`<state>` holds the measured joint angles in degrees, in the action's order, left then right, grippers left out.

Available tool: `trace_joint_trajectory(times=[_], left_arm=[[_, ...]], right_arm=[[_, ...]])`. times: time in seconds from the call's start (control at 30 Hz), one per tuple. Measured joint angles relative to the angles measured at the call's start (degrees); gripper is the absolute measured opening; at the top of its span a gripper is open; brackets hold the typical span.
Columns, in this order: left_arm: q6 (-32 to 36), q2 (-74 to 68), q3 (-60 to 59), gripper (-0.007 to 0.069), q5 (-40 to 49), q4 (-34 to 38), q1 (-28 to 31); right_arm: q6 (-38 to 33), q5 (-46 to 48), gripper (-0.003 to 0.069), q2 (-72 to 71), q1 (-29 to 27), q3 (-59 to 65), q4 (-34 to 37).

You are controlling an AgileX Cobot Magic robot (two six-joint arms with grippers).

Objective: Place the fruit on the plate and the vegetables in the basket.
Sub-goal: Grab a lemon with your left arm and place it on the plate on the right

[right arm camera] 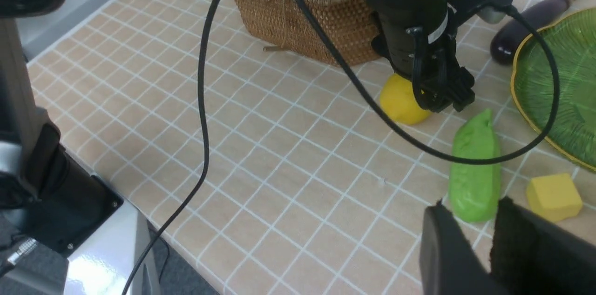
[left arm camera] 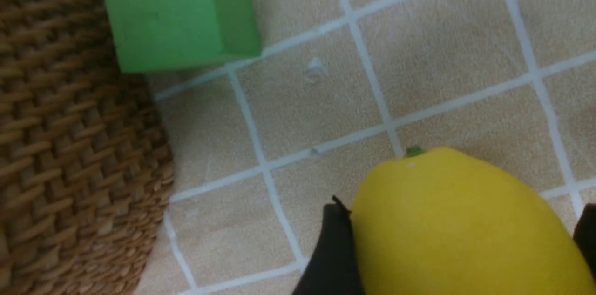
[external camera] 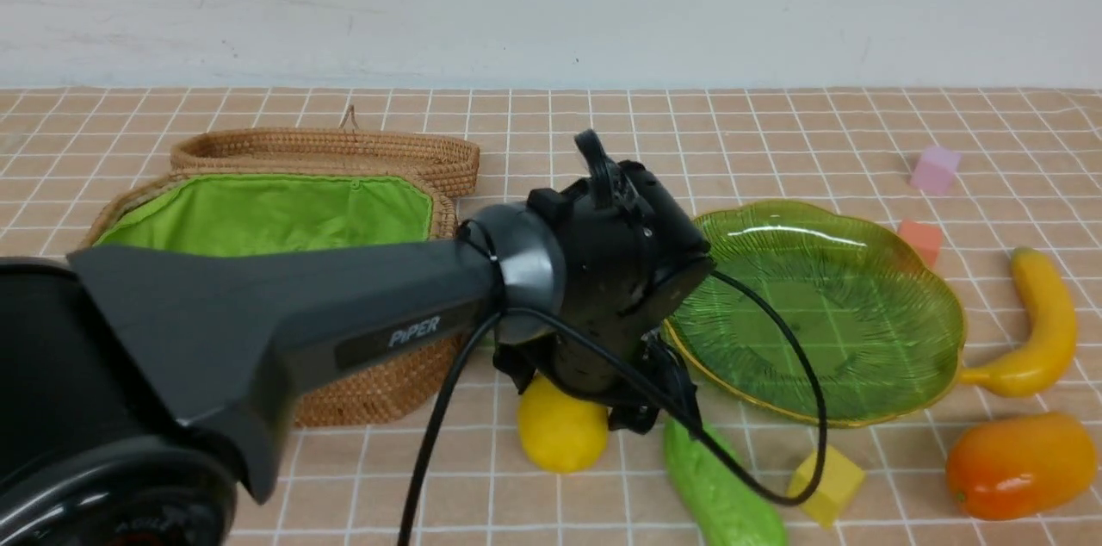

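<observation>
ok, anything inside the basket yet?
Only the green lining of the basket shows, with nothing lying on that part. The left arm covers the basket's near half and floor, so contents there can't be ruled out.

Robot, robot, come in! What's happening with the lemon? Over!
Left fingers either side of lemon, grip unclear. Right fingers slightly apart, empty. Lemon on table. Gourd close beside it.

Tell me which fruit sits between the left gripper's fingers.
The lemon, the round yellow one by the basket: the left gripper has a finger on each side. The banana and mango lie rightward, beyond the plate, untouched.
</observation>
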<state>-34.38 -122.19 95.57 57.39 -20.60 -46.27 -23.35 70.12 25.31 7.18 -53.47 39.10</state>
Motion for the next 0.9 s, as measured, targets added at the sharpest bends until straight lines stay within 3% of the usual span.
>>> trace_joint_trajectory(times=[0.27,0.53,0.63,0.73,0.9], left_arm=[[-0.2,-0.5,2.1,0.0573,4.5,-0.2,0.0],[3.8,3.7,12.6,0.0573,9.3,-0.1,0.0],[12.4,6.3,16.2,0.0573,3.4,7.0,0.0],[24.4,5.0,16.9,0.0573,-10.5,18.6,0.0],[35.1,-2.5,16.9,0.0573,-25.4,29.4,-0.3]], right_arm=[[-0.2,-0.1,0.0183,0.0,0.0,0.0,-0.1],[1.3,-4.0,0.0183,0.0,0.0,0.0,-4.5],[5.7,-8.3,0.0183,0.0,0.0,0.0,-11.0],[12.1,-10.9,0.0183,0.0,0.0,0.0,-15.5],[15.8,-10.4,0.0186,0.0,0.0,0.0,-15.7]])
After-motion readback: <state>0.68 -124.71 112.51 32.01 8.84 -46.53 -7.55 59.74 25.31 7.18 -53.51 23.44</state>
